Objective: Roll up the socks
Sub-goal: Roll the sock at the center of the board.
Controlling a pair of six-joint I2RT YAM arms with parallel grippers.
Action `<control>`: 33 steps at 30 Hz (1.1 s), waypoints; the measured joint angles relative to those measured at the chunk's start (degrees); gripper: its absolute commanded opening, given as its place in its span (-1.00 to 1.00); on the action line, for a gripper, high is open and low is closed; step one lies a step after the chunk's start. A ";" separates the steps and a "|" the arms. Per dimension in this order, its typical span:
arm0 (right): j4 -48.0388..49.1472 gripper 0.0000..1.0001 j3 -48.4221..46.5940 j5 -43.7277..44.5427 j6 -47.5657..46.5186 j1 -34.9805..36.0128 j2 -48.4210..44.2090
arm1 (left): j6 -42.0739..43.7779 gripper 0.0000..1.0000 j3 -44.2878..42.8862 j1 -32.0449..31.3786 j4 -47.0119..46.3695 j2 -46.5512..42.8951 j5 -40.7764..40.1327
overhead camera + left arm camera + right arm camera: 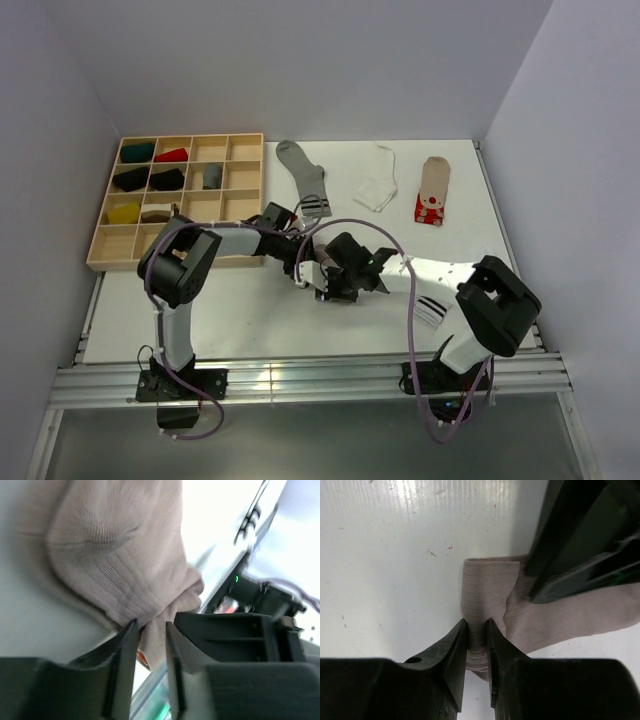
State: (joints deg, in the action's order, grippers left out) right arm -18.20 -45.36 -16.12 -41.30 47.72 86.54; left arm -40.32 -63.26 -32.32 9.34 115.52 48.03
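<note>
Right gripper (476, 630) is pinched nearly closed on taupe sock (485, 590), folded end gripped, length laid rightward in wrist view, mid-table (250, 320). Left gripper (150, 625) is narrowly parted around fabric, grip unclear. Rolled socks (172, 155) are held in wooden tray (243, 150) compartments.

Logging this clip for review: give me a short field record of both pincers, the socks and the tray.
left pincer: narrowly parted around bunched taupe sock
right pincer: pinching the same sock's folded edge
loose on table: grey sock, white sock, tan sock
tray: far left, several compartments filled
</note>
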 measured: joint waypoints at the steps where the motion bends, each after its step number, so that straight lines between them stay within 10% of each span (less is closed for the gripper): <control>1: -1.11 -0.67 -1.05 -1.36 0.11 -0.87 0.81 | -0.17 -0.28 0.66 0.20 -0.98 -1.16 -1.46; 20: -29.64 -0.66 -25.09 -19.96 -1.22 -12.39 20.87 | -8.02 -0.31 24.20 3.13 -20.90 -32.26 -31.80; 33: -45.16 -0.65 -39.87 -25.62 -0.42 -14.19 34.75 | 4.85 -0.33 32.52 -5.90 -31.87 -41.42 -34.45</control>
State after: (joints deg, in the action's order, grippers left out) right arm -63.35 -85.23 -41.74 -41.71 33.54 121.30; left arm -35.46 -30.74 -38.22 -22.52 74.11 13.58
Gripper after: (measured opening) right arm 0.226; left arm 0.334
